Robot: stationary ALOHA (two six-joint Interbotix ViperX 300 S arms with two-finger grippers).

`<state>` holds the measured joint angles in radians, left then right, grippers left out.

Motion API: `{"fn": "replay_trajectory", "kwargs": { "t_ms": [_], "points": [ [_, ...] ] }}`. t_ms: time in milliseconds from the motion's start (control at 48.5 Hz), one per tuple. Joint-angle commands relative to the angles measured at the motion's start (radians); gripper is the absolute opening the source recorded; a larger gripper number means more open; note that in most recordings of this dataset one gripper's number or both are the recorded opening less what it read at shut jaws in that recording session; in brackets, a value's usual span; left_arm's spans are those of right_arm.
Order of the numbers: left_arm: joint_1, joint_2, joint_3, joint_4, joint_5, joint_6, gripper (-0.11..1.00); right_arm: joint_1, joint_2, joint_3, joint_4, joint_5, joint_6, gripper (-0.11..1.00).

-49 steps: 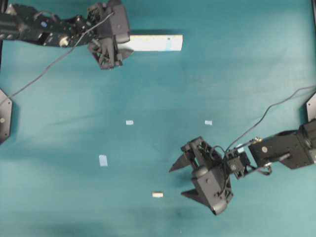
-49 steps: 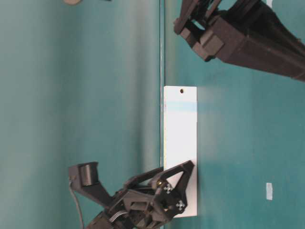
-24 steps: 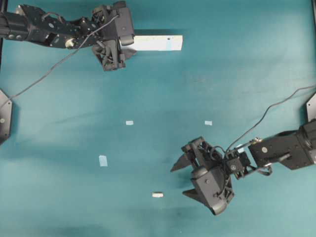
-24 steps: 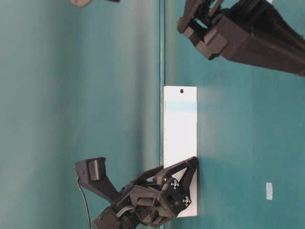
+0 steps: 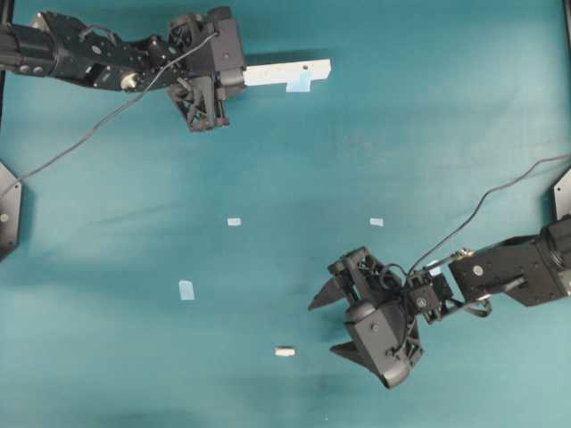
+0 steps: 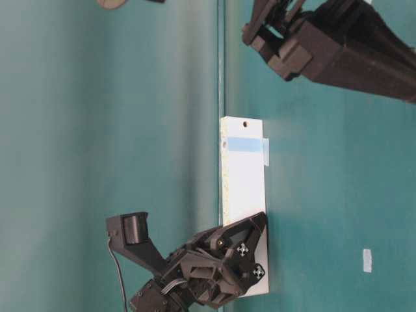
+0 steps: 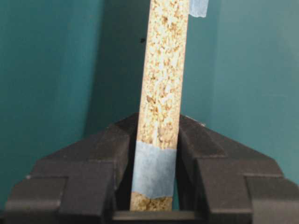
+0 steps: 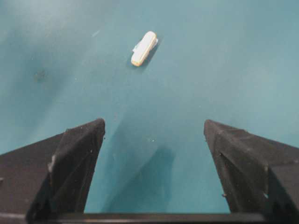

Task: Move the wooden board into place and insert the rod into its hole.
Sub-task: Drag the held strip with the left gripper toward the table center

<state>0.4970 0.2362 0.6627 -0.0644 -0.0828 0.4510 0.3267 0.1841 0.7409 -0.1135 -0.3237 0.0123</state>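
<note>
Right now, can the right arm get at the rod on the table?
Probably yes: the right gripper is open, and the rod lies alone on bare table just ahead of it, with nothing between them.

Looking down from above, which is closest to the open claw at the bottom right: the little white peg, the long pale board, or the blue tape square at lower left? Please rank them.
From the right gripper:
1. The rod, just to its left on the table.
2. The blue tape square, farther left.
3. The wooden board, at the top edge, clamped in the left gripper.
</note>
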Motion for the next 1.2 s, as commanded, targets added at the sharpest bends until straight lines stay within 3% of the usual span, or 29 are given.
{"fn": "replay_trajectory", "kwargs": {
  "t_ms": [0,124,495,783,1030,1175],
  "points": [
    [-0.017,-0.046,-0.017,0.0,0.002,-0.003,0.21,0.003,-0.034,-0.015,-0.002,0.008,0.0,0.93],
    [-0.061,-0.086,-0.028,-0.003,0.005,-0.014,0.21,0.003,-0.034,-0.014,-0.002,0.025,0.0,0.93],
    [-0.25,-0.104,-0.069,-0.003,0.005,-0.164,0.21,0.003,-0.034,-0.021,-0.002,0.032,0.0,0.93],
    [-0.382,-0.063,-0.117,-0.003,0.006,-0.339,0.21,0.003,-0.034,-0.021,-0.002,0.034,0.0,0.93],
    [-0.459,-0.031,-0.15,-0.003,0.048,-0.449,0.21,0.003,-0.032,-0.021,-0.002,0.032,0.0,0.93],
    [-0.477,-0.028,-0.153,-0.003,0.098,-0.48,0.21,0.003,-0.034,-0.021,-0.002,0.032,0.0,0.93]
  ]
}}
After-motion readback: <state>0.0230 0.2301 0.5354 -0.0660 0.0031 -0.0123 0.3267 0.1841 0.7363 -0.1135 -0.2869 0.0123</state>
